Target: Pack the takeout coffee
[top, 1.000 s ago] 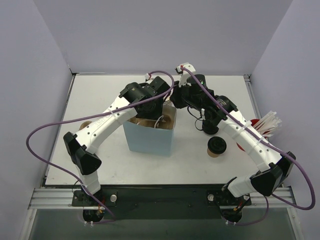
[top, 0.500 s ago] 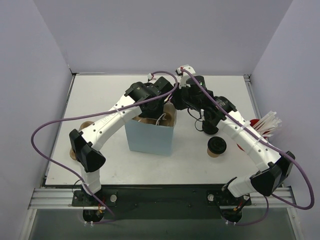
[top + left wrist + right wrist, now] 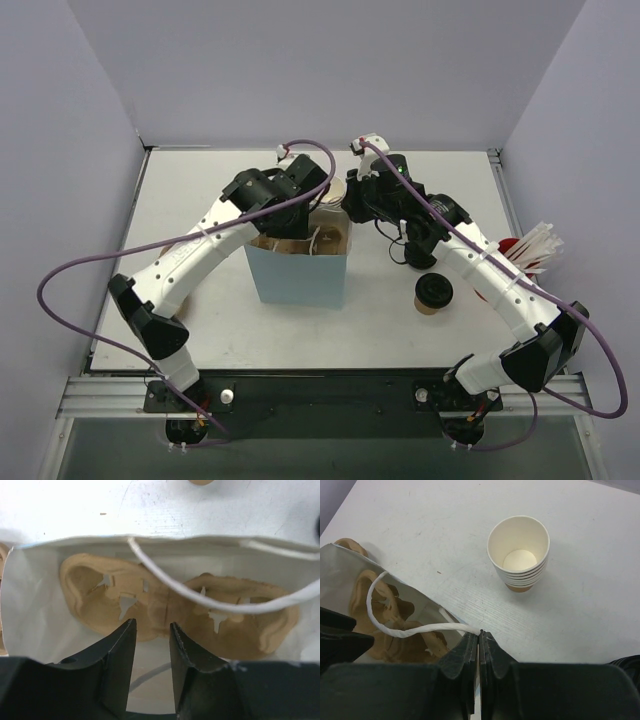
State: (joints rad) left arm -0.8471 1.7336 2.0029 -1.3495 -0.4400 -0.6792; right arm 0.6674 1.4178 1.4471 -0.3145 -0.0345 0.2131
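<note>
The right gripper (image 3: 479, 638) clamps the white handle (image 3: 422, 628) of the bag (image 3: 298, 278); left gripper (image 3: 152, 626) hangs parted, empty (over its mouth).

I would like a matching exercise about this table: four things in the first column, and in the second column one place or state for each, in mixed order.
Things:
1. takeout coffee
2. cup carrier
3. bag handle
4. stack of cups

Places and states:
a. open on top, white inside
b. pinched by the right gripper
c. wears a black lid
d. lies inside the bag

Pairs: 1-c, 2-d, 3-b, 4-a.
</note>
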